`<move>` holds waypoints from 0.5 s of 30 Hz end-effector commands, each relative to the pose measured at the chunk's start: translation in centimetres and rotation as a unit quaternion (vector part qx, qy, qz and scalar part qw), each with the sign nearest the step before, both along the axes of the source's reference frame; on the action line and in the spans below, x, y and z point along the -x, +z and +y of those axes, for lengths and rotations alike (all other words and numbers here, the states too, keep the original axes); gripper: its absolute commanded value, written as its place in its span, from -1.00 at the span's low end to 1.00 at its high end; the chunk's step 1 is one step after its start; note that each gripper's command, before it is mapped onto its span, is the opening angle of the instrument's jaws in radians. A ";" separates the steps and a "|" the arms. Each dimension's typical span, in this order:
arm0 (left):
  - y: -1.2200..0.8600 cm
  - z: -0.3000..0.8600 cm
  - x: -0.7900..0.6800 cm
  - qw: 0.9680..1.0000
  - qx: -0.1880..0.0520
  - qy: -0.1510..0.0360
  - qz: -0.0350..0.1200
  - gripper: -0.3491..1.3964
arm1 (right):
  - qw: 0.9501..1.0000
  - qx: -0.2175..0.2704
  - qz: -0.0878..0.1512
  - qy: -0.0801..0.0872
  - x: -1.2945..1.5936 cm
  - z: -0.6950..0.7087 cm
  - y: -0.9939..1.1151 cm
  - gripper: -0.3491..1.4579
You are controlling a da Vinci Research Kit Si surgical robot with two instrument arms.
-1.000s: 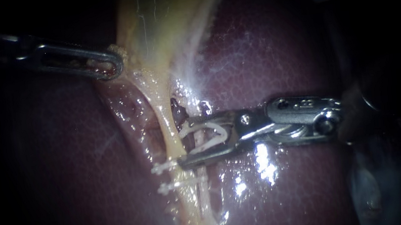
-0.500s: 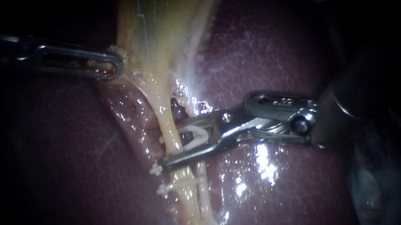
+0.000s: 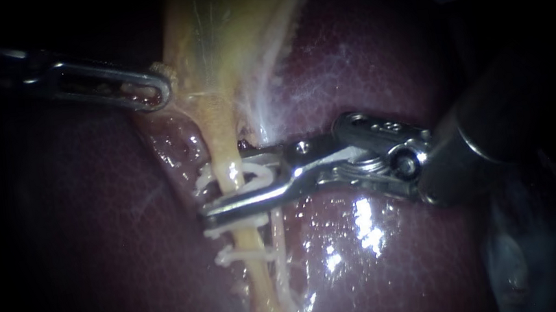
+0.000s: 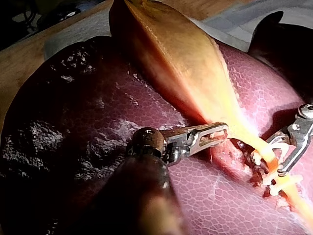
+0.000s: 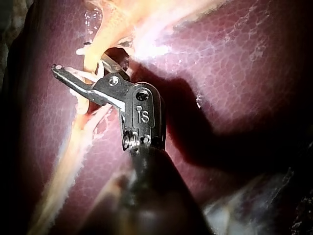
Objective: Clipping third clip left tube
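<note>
My right instrument [image 3: 210,199] [image 5: 68,73] reaches in over the liver [image 3: 365,71]. It carries a white clip [image 3: 260,173] held spread between its jaws. Jaws and clip straddle the yellow left tube [image 3: 222,138], one jaw in front of it and one behind. Just below the jaws, two white clips [image 3: 248,254] sit across the same tube; the upper one is partly covered by the front jaw. A thinner right tube [image 3: 278,235] runs alongside. My left instrument [image 3: 151,93] [image 4: 217,133] is shut on tissue at the gallbladder's [image 3: 224,37] edge and holds it taut.
Dark red liver [image 4: 98,122] surrounds the tubes on both sides. Pale membrane [image 3: 271,94] fans out to the right of the gallbladder's neck. In the left wrist view my right instrument [image 4: 293,144] sits ahead, beside the clipped tube [image 4: 266,154].
My right instrument has slid leftwards until its jaws and clip went from beside the left tube to across it. The left instrument has kept still.
</note>
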State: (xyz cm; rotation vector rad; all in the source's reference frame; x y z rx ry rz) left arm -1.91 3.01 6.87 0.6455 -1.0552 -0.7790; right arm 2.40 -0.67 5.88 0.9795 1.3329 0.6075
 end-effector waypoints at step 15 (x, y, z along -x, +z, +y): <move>0.01 0.01 0.00 1.000 0.000 0.000 0.000 -1.00 | 1.000 -0.016 0.006 0.005 0.02 0.09 0.13 -0.70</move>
